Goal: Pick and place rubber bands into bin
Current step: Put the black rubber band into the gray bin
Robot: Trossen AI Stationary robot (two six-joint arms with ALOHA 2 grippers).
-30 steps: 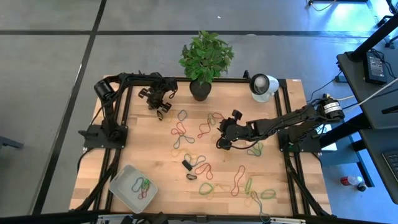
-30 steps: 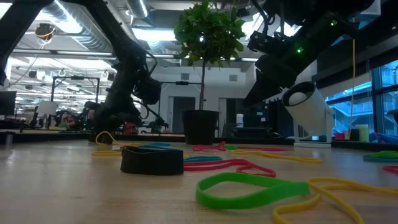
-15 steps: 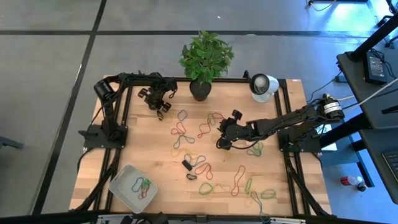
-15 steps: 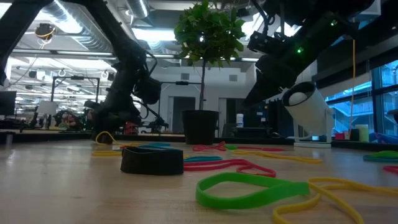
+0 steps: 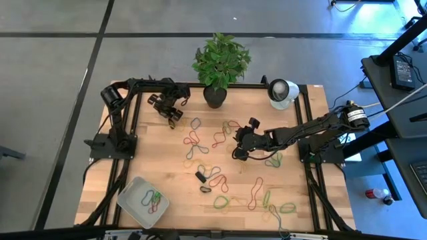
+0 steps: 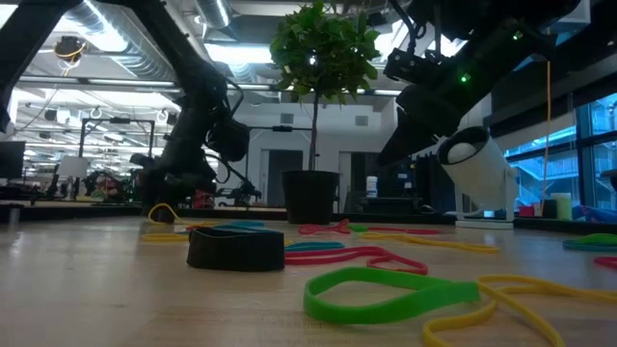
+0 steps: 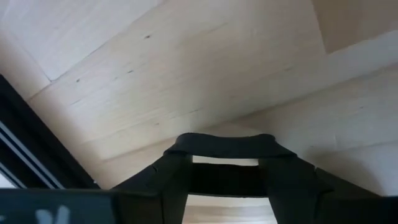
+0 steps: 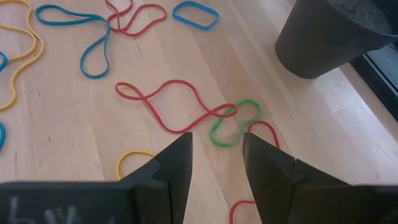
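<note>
Many rubber bands (image 5: 220, 180) lie loose on the wooden table. The bin (image 5: 127, 199) sits at the near left corner with a few bands in it. My left gripper (image 5: 175, 119) points down at the far left, open over bare wood (image 7: 224, 160). A black band is looped around its fingers. My right gripper (image 8: 216, 163) hangs open mid-table, clear of the wood, above a red band (image 8: 171, 106) and a green band (image 8: 233, 121).
A dark plant pot (image 5: 215, 97) stands at the far edge, with a white round device (image 5: 281, 92) to its right. A small black band (image 6: 236, 248) lies near the table's middle. Black frame rails (image 5: 127, 133) run along the table's sides.
In the low view my left gripper's fingers have spread apart inside a black band. Neither arm has shifted.
</note>
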